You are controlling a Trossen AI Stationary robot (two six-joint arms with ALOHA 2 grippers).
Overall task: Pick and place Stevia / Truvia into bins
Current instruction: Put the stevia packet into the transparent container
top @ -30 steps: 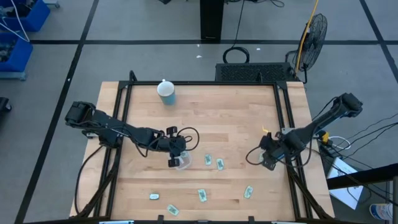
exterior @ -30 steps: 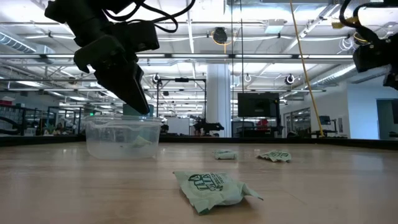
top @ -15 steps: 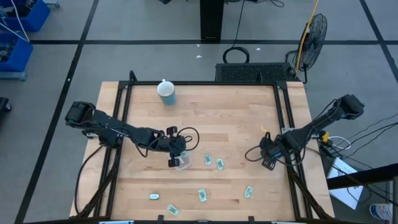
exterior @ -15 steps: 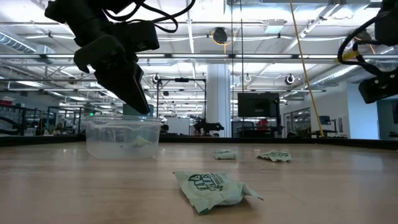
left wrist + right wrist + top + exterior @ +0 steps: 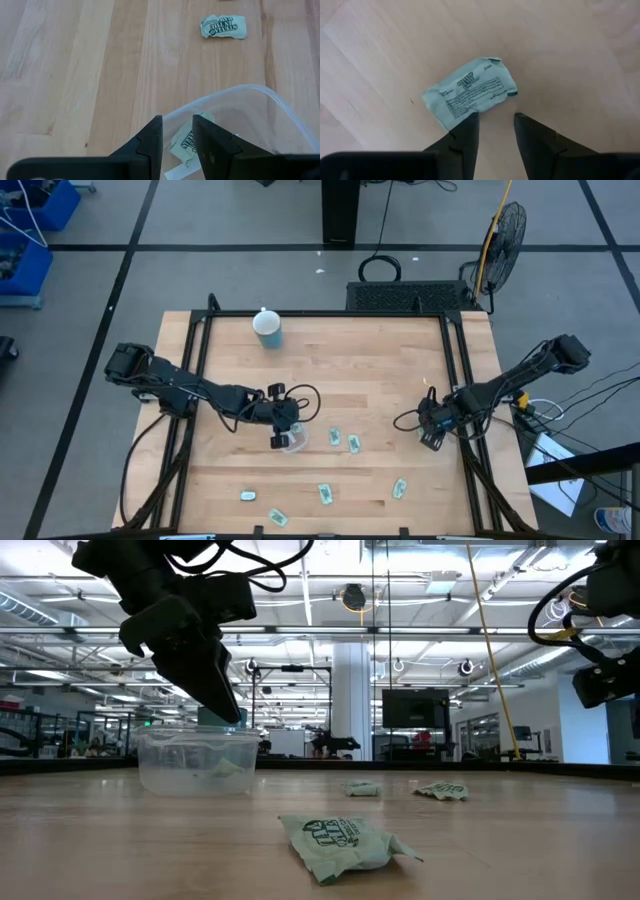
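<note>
The clear bin (image 5: pixel 295 442) (image 5: pixel 195 760) stands on its base left of the table's middle, with one pale green sachet (image 5: pixel 186 142) lying inside. My left gripper (image 5: pixel 279 440) (image 5: pixel 177 131) hangs just over the bin's rim, fingers pointing down and narrowly open. My right gripper (image 5: pixel 430 437) (image 5: pixel 496 125) is open near the table's right edge, above another sachet (image 5: pixel 470 92) that lies flat on the wood just beyond its fingertips. That sachet is hidden under the gripper in the high view.
Loose sachets lie flat on the table: two right of the bin (image 5: pixel 334 436) (image 5: pixel 354 443), and several toward the near edge (image 5: pixel 325 494) (image 5: pixel 400 489) (image 5: pixel 248 496) (image 5: pixel 277 517). A light blue cup (image 5: pixel 268 328) stands near the far edge. Black rails line the table's left and right sides.
My right gripper has come down toward the table over its sachet, most of it in the first half second. My left gripper and the bin have kept still.
</note>
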